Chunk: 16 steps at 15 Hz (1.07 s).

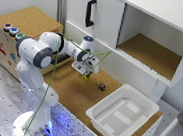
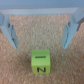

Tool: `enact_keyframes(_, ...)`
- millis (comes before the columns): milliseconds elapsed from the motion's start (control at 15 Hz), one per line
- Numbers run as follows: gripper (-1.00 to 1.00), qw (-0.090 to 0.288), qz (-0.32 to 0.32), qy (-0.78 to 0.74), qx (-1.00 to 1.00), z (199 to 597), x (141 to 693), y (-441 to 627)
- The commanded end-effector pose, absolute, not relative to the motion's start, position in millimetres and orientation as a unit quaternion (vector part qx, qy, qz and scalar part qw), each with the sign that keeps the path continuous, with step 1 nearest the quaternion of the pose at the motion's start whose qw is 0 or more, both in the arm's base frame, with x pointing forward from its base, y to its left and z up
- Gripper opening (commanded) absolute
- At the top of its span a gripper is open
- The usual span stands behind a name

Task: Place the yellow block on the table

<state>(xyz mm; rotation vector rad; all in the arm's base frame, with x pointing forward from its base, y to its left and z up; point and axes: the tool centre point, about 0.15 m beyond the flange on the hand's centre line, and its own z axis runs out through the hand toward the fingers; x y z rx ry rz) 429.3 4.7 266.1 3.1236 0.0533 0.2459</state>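
Reaching low, fingers [image 2: 10,31] above yellow block [image 2: 40,61]

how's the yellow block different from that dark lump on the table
Colour: the yellow block is bright yellow; the dark lump is nearly black. Shape: the block is a cube with flat faces, the lump roundish. Place: the block sits right under the gripper, the lump apart in the open, nearer the white tray. Both are tiny and lie on the cork table.

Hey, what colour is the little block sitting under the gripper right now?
Bright yellow-green with dark markings on its faces, clearest in the wrist view: the yellow block.
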Motion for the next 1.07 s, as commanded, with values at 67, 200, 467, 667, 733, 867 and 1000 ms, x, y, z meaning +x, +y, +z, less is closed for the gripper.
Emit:
enact_keyframes(67,1.00,0.018,0.103,0.020,0.994,324,417,-28)
enact_keyframes(200,1.00,0.029,0.097,0.016,0.995,329,419,-46)
enact_keyframes(467,1.00,0.035,0.088,-0.008,0.995,323,417,-82)
enact_keyframes(667,1.00,0.026,0.065,-0.025,0.997,303,417,-110)
enact_keyframes(733,1.00,0.032,0.058,-0.022,0.998,294,417,-118)
enact_keyframes(867,1.00,0.028,0.041,-0.005,0.999,281,417,-129)
enact_keyframes(1000,1.00,0.022,0.032,0.013,0.999,266,415,-141)
